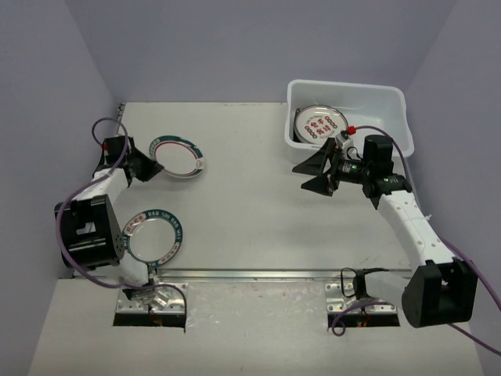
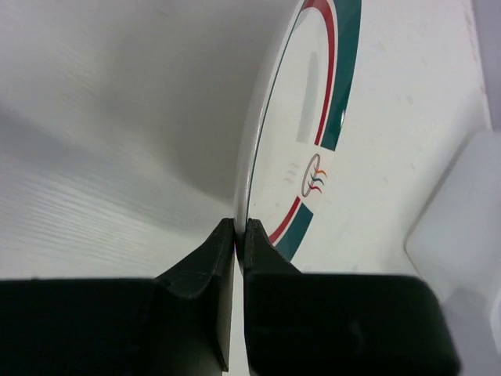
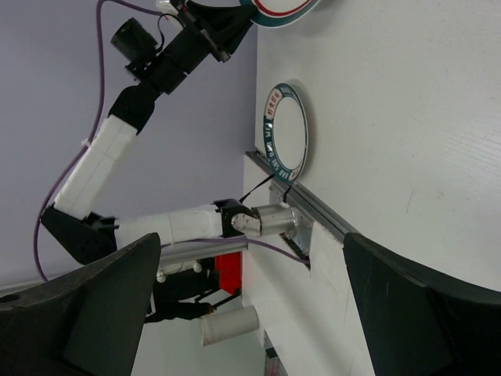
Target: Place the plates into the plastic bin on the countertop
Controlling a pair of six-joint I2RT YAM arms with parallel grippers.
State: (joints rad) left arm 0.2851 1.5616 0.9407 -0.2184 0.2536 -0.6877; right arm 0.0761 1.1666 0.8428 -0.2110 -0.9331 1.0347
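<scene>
Oddly, my left wrist view cuts the held plate off, showing only a slice: white, a teal and red band, a small oval emblem. My left pincer is clamped on its rim at the countertop's far left. White lettering on the second plate, by the metal rail, is too small to read. My right pincer gapes beside the plastic bin, where a red-patterned plate lies.

Plain lavender walls all around
</scene>
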